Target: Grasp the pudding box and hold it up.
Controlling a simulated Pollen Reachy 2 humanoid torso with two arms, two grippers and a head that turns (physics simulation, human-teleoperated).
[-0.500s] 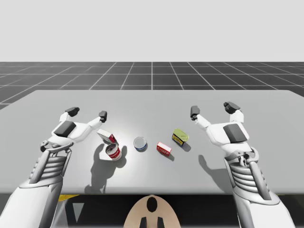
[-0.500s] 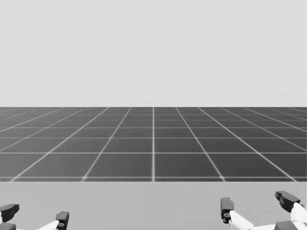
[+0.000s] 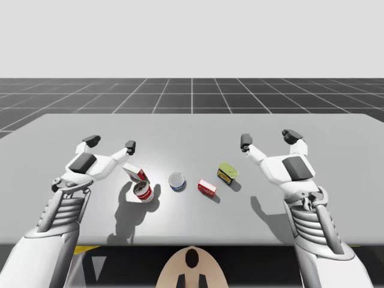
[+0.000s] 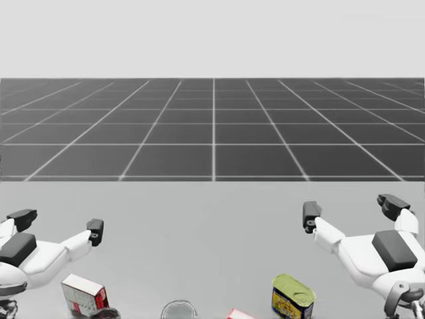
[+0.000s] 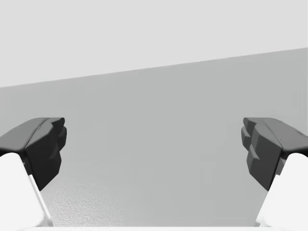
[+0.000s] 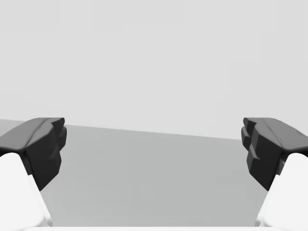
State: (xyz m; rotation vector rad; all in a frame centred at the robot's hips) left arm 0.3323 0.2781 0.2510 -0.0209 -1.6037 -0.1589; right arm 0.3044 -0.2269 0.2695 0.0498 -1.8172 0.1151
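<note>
Grey table [image 3: 192, 129], dark grid floor beyond, and my left gripper [image 3: 110, 143] and right gripper [image 3: 269, 138] both hovered with fingers spread wide, gripping nothing; the reach had not begun. Near the left one a red-and-white box [image 3: 134, 172] leaned on a red can [image 3: 143, 192]. I judged that the pudding box, though a small red box [image 3: 207, 188] lay mid-row, so next came a descent straddling it. The wrist views looked flat across tabletop, while the high view laid out the row.
</note>
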